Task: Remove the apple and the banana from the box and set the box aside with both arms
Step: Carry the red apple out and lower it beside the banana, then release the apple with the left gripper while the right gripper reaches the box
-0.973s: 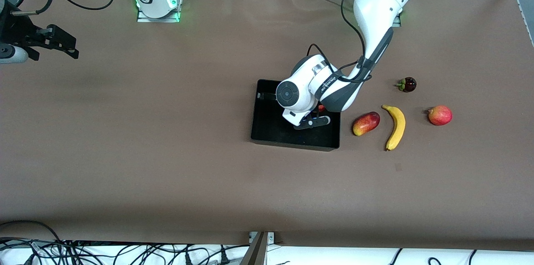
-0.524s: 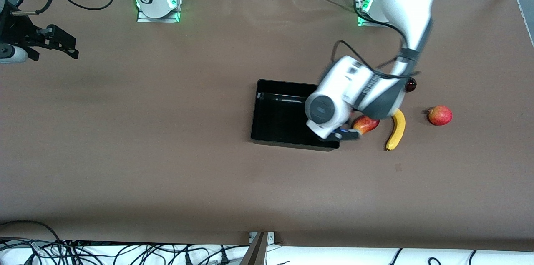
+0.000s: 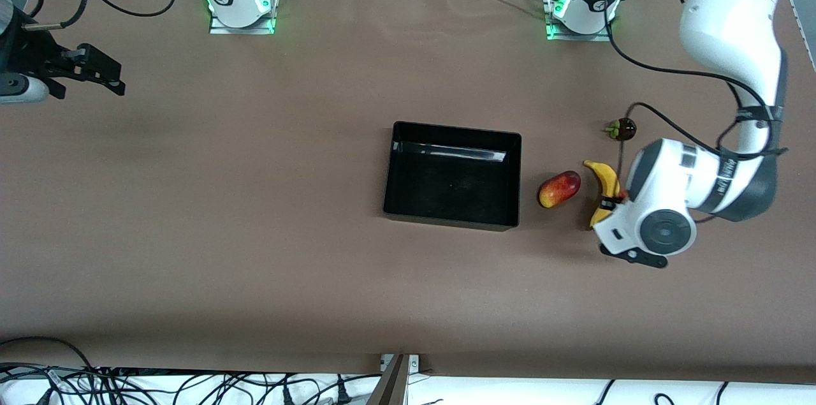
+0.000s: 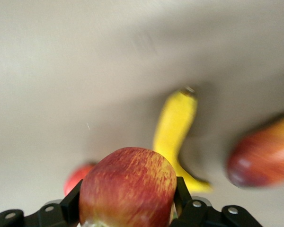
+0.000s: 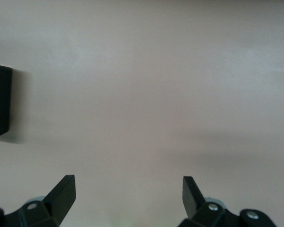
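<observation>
My left gripper (image 4: 128, 198) is shut on a small red apple (image 4: 128, 187) with yellowish streaks. In the front view this gripper (image 3: 617, 202) hangs low over the table beside the banana (image 3: 607, 183), and one finger crosses the banana's middle. The banana also shows in the left wrist view (image 4: 176, 125), just past the held apple. The black box (image 3: 450, 216) stands mid-table with nothing in it. My right gripper (image 3: 108, 76) is open and empty (image 5: 128, 189), waiting over the right arm's end of the table.
A red-yellow mango-like fruit (image 3: 560, 189) lies between the box and the banana. A dark round fruit (image 3: 623, 129) with a green stem lies farther from the front camera. Another red fruit (image 4: 75, 176) peeks out past the held apple.
My left arm has swung from over the box to the banana at the left arm's end, with the apple in its grip. The right arm has barely moved.
</observation>
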You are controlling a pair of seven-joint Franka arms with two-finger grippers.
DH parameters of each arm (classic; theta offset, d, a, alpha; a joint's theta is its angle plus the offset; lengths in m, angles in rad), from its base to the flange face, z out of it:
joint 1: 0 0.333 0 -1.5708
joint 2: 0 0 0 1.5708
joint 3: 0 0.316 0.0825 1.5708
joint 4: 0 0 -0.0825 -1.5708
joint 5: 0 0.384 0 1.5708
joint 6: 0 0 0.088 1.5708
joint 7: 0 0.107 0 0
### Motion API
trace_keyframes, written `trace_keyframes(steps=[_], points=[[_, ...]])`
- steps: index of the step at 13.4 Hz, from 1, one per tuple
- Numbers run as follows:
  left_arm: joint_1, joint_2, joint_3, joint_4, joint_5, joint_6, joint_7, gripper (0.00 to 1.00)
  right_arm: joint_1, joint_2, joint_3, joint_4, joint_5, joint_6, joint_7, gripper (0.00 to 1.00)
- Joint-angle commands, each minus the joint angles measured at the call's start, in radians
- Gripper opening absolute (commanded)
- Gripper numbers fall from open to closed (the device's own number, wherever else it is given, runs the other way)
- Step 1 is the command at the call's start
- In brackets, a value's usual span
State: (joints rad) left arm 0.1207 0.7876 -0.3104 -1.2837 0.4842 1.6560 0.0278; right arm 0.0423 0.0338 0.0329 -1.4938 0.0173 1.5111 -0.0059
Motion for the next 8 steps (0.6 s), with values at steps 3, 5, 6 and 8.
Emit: trace_keyframes(steps=[3, 5, 6, 8], points=[[0.174, 0.022, -0.012, -0.212, 0.158, 0.439, 0.213, 0.33, 0.004, 0.0, 0.005, 0.004, 0.052, 0.014, -0.003, 1.0], [0.175, 0.022, -0.01, -0.22, 0.172, 0.459, 0.216, 0.56, 0.033, 0.008, 0.005, 0.007, 0.044, 0.023, -0.006, 1.0], [0.178, 0.024, -0.01, -0.22, 0.171, 0.462, 0.221, 1.0, 0.036, 0.009, 0.005, 0.004, 0.052, 0.024, -0.005, 1.0], [0.186, 0.022, -0.01, -0.22, 0.172, 0.459, 0.221, 1.0, 0.083, 0.056, 0.005, -0.002, 0.052, 0.002, -0.012, 1.0]])
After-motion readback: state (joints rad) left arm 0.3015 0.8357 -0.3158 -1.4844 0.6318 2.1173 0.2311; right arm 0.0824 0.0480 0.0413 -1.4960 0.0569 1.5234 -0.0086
